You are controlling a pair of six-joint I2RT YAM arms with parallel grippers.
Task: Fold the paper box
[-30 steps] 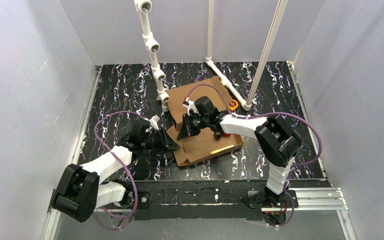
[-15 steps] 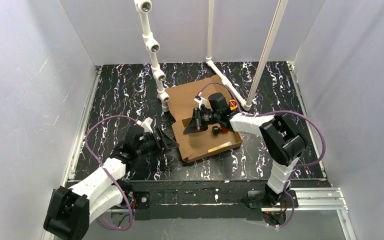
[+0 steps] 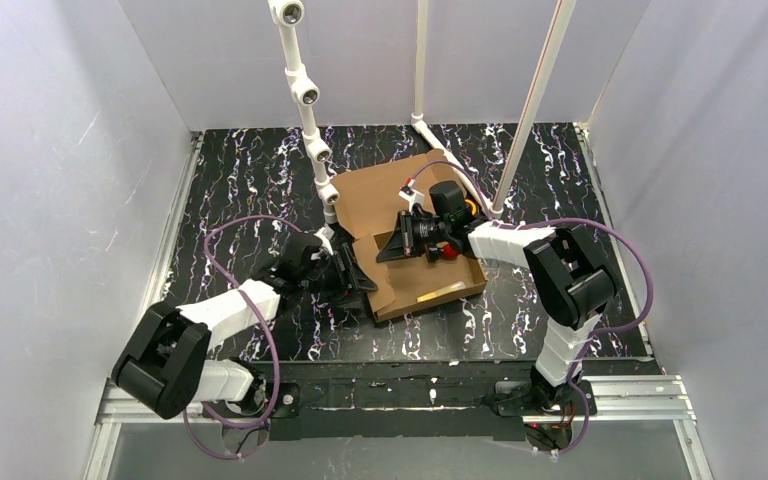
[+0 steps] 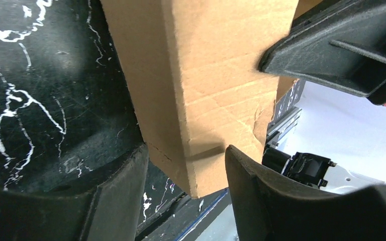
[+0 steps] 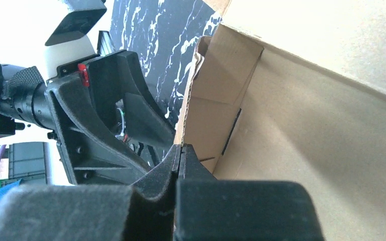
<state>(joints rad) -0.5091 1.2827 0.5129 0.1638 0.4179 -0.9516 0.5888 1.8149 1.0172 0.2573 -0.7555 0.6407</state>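
Observation:
The paper box [image 3: 415, 285] is a brown cardboard mailer lying in the middle of the black mat, its lid flap [image 3: 370, 190] spread toward the back. My right gripper [image 3: 388, 247] reaches in from the right and is shut on the top edge of the box's left wall [image 5: 206, 115], with thin cardboard pinched between the pads [image 5: 181, 150]. My left gripper [image 3: 355, 272] is at the box's near-left corner. In the left wrist view its open fingers straddle that cardboard corner [image 4: 201, 100], one on each side [image 4: 185, 149].
A white pipe frame stands behind the box, with a jointed post [image 3: 308, 100] and two thin poles [image 3: 420, 60] [image 3: 535, 105]. A small orange object [image 3: 468, 208] lies by the frame foot. A yellow strip [image 3: 442, 295] lies inside the box. Grey walls enclose the mat.
My left gripper has moved right, up to the box's near-left corner. My right gripper has shifted right and back with the box wall in it, and the box has slid a little with it.

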